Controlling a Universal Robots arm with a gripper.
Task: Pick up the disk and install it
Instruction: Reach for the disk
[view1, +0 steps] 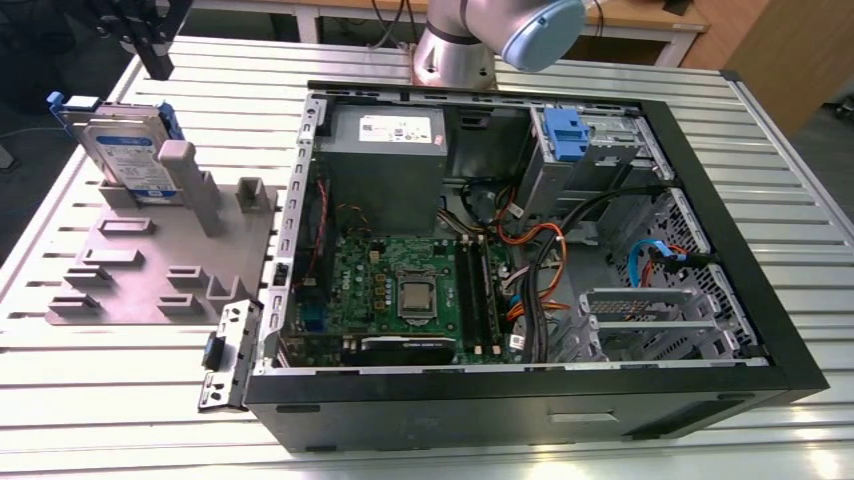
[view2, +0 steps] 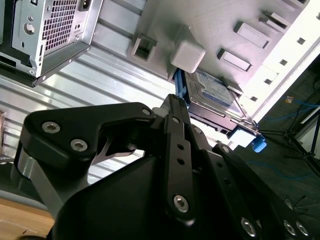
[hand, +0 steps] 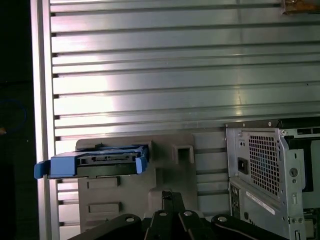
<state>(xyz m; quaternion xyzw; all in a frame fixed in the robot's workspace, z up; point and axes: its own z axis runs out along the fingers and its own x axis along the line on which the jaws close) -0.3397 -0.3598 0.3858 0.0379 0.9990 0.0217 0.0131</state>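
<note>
We saw the silver-grey metal disk (view1: 127, 150) in its blue plastic carrier standing on edge in a slot of the grey plastic fixture plate (view1: 134, 270), with the plate's grey post (view1: 178, 165) just beside it. The black gripper (view1: 159, 70) hung above the plate, clear of the disk, its fingers (view2: 176, 130) together and holding nothing. An open black computer case (view1: 467, 400) sat beside the plate on the ribbed metal tabletop (view1: 107, 400).

No lettering can be read. The disk (view1: 127, 150), upright at the grey holder's (view1: 134, 270) edge, bears a white, blue-banded label. The power supply box (view1: 387, 150) in the case's corner bears a small white one.
</note>
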